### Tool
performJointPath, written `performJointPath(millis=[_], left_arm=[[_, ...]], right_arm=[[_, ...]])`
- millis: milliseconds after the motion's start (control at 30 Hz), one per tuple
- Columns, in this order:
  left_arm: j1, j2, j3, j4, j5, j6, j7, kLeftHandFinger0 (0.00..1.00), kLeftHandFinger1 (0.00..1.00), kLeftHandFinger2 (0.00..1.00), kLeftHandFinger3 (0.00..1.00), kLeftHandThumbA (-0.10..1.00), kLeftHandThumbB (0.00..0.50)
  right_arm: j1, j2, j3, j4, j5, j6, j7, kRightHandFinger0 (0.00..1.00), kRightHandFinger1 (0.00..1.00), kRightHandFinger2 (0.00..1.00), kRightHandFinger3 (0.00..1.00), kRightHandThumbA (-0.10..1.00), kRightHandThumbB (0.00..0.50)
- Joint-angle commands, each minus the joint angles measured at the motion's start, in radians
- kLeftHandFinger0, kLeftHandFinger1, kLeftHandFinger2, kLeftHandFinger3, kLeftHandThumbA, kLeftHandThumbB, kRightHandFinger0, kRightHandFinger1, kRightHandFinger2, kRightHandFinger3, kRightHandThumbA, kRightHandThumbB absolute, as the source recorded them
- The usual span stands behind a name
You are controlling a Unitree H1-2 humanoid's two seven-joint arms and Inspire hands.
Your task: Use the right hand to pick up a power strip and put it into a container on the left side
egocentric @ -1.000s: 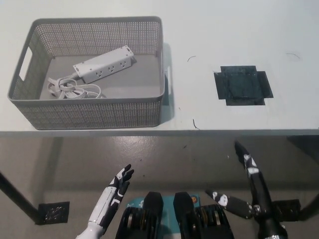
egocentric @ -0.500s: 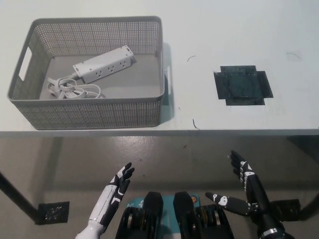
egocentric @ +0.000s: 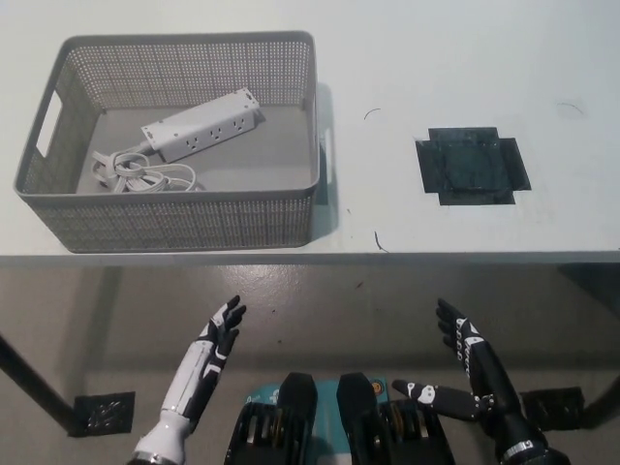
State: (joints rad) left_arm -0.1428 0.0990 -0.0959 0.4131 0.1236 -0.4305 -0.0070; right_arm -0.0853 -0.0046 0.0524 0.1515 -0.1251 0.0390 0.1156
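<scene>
The white left hand (egocentric: pixel 199 368) is hovering below the worktop (egocentric: pixel 465 77) edge with its fingers (egocentric: pixel 229 315) spread and holding nothing. Up ahead of those fingers, the white power strip (egocentric: pixel 201 127) is lying inside the grey container (egocentric: pixel 174 221), its coiled cord (egocentric: pixel 136 173) bunched at the near left of the strip. Over on the right, the black right hand (egocentric: pixel 470 368) is hanging low with its fingers (egocentric: pixel 448 318) apart and empty, well short of the dark patch (egocentric: pixel 472 167) on the worktop beyond them.

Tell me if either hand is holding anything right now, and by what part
Nothing is held. The right hand and left hand are both open and empty below the table edge. The power strip lies inside the basket.
</scene>
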Motion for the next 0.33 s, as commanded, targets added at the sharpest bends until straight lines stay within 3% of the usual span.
performJointPath(millis=[0,300], left_arm=[[-0.031,0.014,0.022,-0.005,-0.007,-0.040,0.044,1.00,1.00,1.00,1.00,1.00,0.168],[-0.026,0.014,0.032,0.000,0.000,-0.040,0.050,1.00,1.00,1.00,1.00,1.00,0.152]], right_arm=[[-0.030,-0.003,0.011,-0.025,0.021,-0.013,0.006,1.00,1.00,1.00,1.00,1.00,0.000],[-0.022,-0.008,0.020,-0.024,0.014,-0.025,0.001,1.00,1.00,1.00,1.00,1.00,0.024]])
